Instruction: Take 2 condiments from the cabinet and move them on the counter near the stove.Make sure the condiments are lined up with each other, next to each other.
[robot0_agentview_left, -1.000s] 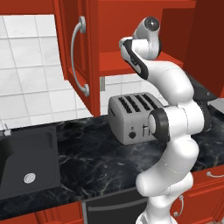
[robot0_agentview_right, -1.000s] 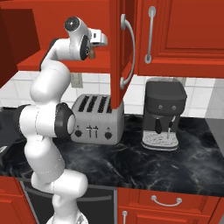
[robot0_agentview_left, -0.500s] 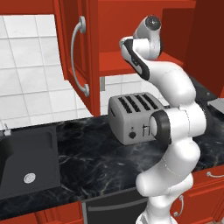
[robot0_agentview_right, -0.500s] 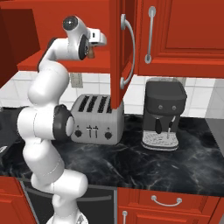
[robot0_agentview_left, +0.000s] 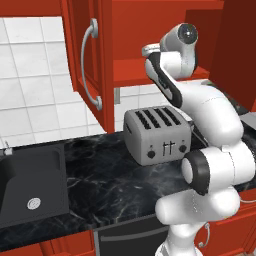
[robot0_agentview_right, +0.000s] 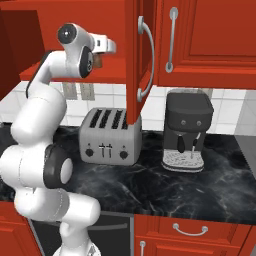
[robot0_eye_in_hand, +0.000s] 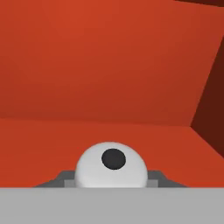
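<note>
Left base view: one glossy red cabinet (robot0_agentview_left: 150, 40) stands open, its single panelled door (robot0_agentview_left: 80, 45) swung out to the left with one long curved silver handle (robot0_agentview_left: 90, 70). One red inner shelf (robot0_agentview_left: 135, 75) shows inside. Below runs the black veined counter (robot0_agentview_left: 110, 185). The one white arm (robot0_agentview_left: 210, 115) rises from the lower right and bends up into the cabinet above the shelf.

One black sink (robot0_agentview_left: 30, 190) is set in the counter at the left. One silver toaster (robot0_agentview_left: 157, 135) with four slots stands on the counter under the cabinet. In the right base view, one dark coffee machine (robot0_agentview_right: 186, 130) sits just right of the toaster.

In the hand view, one condiment (robot0_eye_in_hand: 111, 164) shows as a pale grey rounded top with one dark hole. It is inside the cabinet, in front of the red back wall. The gripper (robot0_eye_in_hand: 111, 179) is closed on it, with one grey finger touching each side.
</note>
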